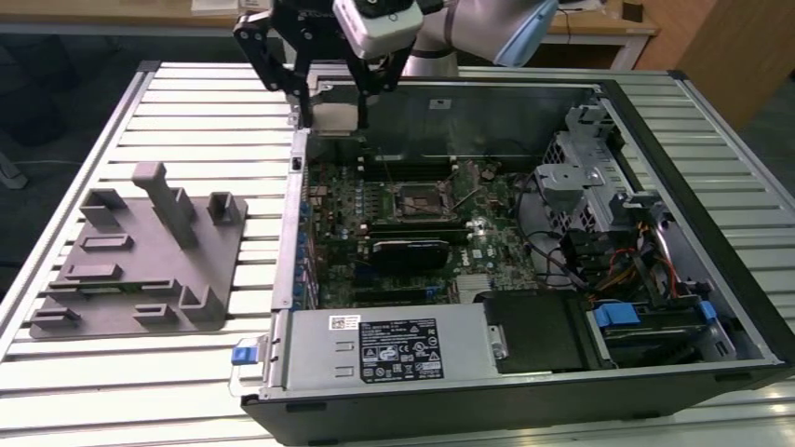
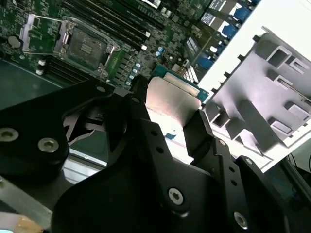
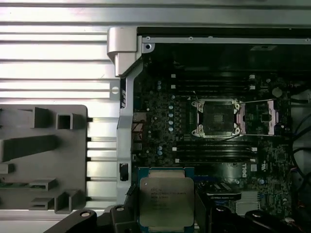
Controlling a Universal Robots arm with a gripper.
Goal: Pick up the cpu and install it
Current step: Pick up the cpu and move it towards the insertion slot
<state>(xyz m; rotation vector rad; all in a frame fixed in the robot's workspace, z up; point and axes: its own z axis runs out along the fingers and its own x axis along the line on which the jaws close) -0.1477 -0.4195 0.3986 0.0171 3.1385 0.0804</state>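
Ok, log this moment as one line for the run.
claw: shut on cpu | cpu: held in air above case, apart from socket | socket: empty | fixture: beside case

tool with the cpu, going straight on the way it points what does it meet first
The tool's cpu would likely land on the motherboard beside the case wall, not the open socket; depth is unclear.
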